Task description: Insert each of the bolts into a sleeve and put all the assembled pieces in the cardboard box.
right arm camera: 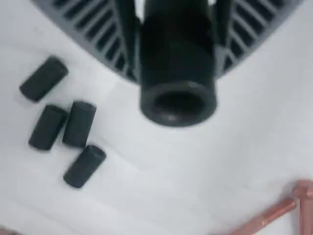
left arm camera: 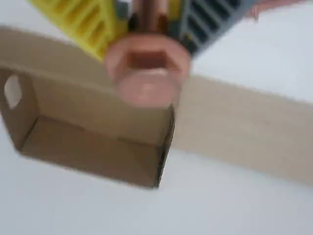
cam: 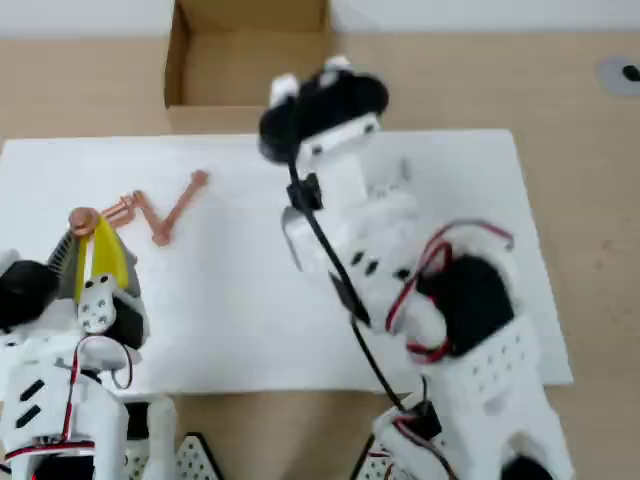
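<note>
My left gripper (left arm camera: 146,29) is shut on a copper bolt (left arm camera: 146,66), held between a yellow finger (left arm camera: 83,19) and a grey one, hexagonal head outward. In the high view this gripper (cam: 85,228) is at the white sheet's left side with the bolt (cam: 82,218) at its tip. My right gripper (right arm camera: 176,29) is shut on a black sleeve (right arm camera: 178,73), open end facing out, above the sheet. Several loose sleeves (right arm camera: 78,123) lie close together on the sheet. Loose bolts (cam: 180,205) lie near the left gripper. The cardboard box (cam: 250,60) stands open beyond the sheet.
The white sheet (cam: 230,300) covers most of the wooden table. The right arm (cam: 330,110) stretches across the middle toward the box and hides what lies under it. Loose bolts (right arm camera: 274,213) show in the right wrist view. The box (left arm camera: 93,142) is in the left wrist view.
</note>
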Tool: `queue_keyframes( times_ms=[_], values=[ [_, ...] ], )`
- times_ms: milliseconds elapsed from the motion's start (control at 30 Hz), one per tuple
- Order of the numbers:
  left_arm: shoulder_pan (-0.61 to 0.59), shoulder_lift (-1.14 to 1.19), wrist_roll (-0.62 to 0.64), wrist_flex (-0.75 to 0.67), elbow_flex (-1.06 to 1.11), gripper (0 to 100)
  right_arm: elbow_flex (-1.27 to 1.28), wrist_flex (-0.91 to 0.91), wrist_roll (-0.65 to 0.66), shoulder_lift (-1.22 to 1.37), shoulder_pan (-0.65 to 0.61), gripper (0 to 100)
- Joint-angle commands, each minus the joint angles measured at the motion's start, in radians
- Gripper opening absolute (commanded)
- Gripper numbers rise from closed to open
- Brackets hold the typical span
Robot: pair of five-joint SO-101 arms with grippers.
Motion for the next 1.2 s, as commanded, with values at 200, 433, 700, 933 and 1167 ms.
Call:
queue_keyframes(
  times_ms=[200, 433, 700, 933, 1167],
  values=[
    [0.181, 0.110, 0.068, -0.046, -0.092, 1, 0.656, -0.525, 0.130, -0.397, -0.018, 1.0],
    [0.216, 0.262, 0.198, -0.126, -0.238, 1, 0.992, -0.715, 0.244, -0.671, -0.105, 1.0],
    [0.226, 0.364, 0.336, -0.051, -0.443, 1, 1.242, -0.875, 0.245, -0.880, -0.188, 0.9],
    [0.465, 0.387, 0.344, 0.012, -0.494, 1, 1.333, -0.984, 0.238, -0.938, -0.243, 0.9],
    [0.493, 0.387, 0.247, 0.009, -0.437, 1, 1.337, -1.026, 0.158, -0.941, -0.285, 0.9]
  ],
)
